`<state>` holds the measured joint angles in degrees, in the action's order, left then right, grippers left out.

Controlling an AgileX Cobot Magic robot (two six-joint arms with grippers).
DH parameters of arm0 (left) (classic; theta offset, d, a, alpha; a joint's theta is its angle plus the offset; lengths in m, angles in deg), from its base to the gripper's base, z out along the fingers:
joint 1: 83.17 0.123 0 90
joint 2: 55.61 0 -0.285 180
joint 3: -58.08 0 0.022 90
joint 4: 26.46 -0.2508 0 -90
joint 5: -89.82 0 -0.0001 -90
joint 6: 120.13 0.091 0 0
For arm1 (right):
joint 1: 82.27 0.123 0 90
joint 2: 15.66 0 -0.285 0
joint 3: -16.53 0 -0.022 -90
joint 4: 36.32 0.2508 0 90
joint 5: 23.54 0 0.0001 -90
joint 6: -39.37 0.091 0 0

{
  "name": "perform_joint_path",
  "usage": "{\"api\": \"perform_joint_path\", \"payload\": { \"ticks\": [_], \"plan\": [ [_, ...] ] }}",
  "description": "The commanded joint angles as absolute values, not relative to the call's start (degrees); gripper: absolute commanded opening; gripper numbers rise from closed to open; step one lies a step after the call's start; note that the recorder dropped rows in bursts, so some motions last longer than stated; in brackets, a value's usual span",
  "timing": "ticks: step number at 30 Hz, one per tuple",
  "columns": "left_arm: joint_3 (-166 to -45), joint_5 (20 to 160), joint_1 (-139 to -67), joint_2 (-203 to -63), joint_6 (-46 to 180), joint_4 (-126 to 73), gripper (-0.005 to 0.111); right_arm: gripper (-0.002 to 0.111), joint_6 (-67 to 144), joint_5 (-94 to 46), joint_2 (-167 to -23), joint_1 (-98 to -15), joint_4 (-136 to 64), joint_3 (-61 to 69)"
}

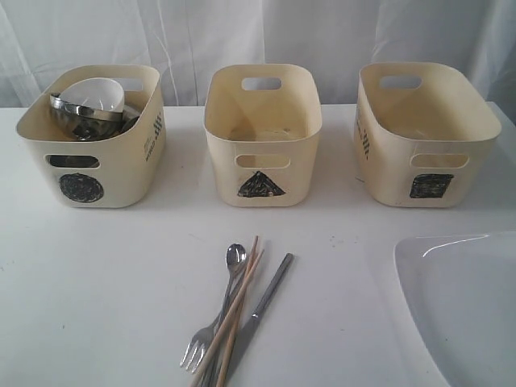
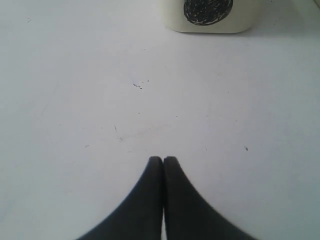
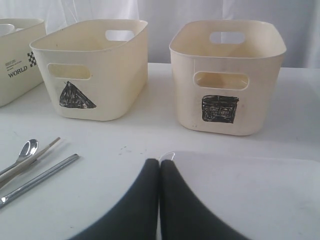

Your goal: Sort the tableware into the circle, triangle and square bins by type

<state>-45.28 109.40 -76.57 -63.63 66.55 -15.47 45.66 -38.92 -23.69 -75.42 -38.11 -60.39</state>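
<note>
The circle bin [image 1: 113, 173] at the left holds the small white bowl [image 1: 93, 93] on top of steel pieces [image 1: 81, 119]; I cannot tell the steel bowl from the mugs there. Spoon [image 1: 235, 256], fork [image 1: 197, 347], wooden chopsticks [image 1: 242, 298] and knife [image 1: 270, 294] lie bundled at the front middle. The large white plate [image 1: 468, 298] lies front right. Neither gripper shows in the exterior view. My left gripper [image 2: 163, 159] is shut over bare table short of the circle bin [image 2: 210, 17]. My right gripper [image 3: 159, 161] is shut, empty, at the plate's [image 3: 250, 195] corner.
The triangle bin [image 1: 222, 173] in the middle and the square bin [image 1: 387, 161] on the right show nothing inside. In the right wrist view the spoon [image 3: 27, 149] and knife [image 3: 40, 177] lie off to one side of the fingers. White curtains hang behind the table.
</note>
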Motion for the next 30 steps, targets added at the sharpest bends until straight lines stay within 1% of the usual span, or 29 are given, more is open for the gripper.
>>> {"api": "perform_joint_path", "payload": {
  "ticks": [1,8,11,15,19,23,24,27,29,30],
  "plan": [
    [-44.7,109.8,-76.5,-63.4,66.8,-15.1,0.0,0.0,45.6,-38.6,-23.5,-75.3,-38.2,-60.7],
    [-44.7,109.8,-76.5,-63.4,66.8,-15.1,0.0,0.0,45.6,-38.3,-23.5,-75.3,-38.2,-60.7],
    [-44.7,109.8,-76.5,-63.4,66.8,-15.1,0.0,0.0,45.6,-34.6,-23.5,-75.3,-38.2,-60.7],
    [-44.7,109.8,-76.5,-63.4,66.8,-15.1,0.0,0.0,47.4,-21.5,-23.5,-75.3,-38.0,-60.7],
    [-44.7,109.8,-76.5,-63.4,66.8,-15.1,0.0,0.0,58.2,-8.3,-23.5,-75.3,-35.9,-60.7],
    [-44.7,109.8,-76.5,-63.4,66.8,-15.1,0.0,0.0,71.6,0.1,-23.5,-75.3,-35.5,-60.7],
    [-44.7,109.8,-76.5,-63.4,66.8,-15.1,0.0,0.0,72.1,1.4,-23.5,-75.3,-34.1,-60.7],
    [-44.7,109.8,-76.5,-63.4,66.8,-15.1,0.0,0.0,72.2,7.2,-23.5,-75.3,-19.8,-60.3],
    [-44.7,109.8,-76.5,-63.4,66.8,-15.1,0.0,0.0,71.2,13.1,-23.5,-75.3,-4.5,-56.3],
    [-44.7,109.8,-76.5,-63.4,66.8,-15.1,0.0,0.0,69.6,15.0,-23.7,-75.3,-2.5,-54.6]
  ]
}}
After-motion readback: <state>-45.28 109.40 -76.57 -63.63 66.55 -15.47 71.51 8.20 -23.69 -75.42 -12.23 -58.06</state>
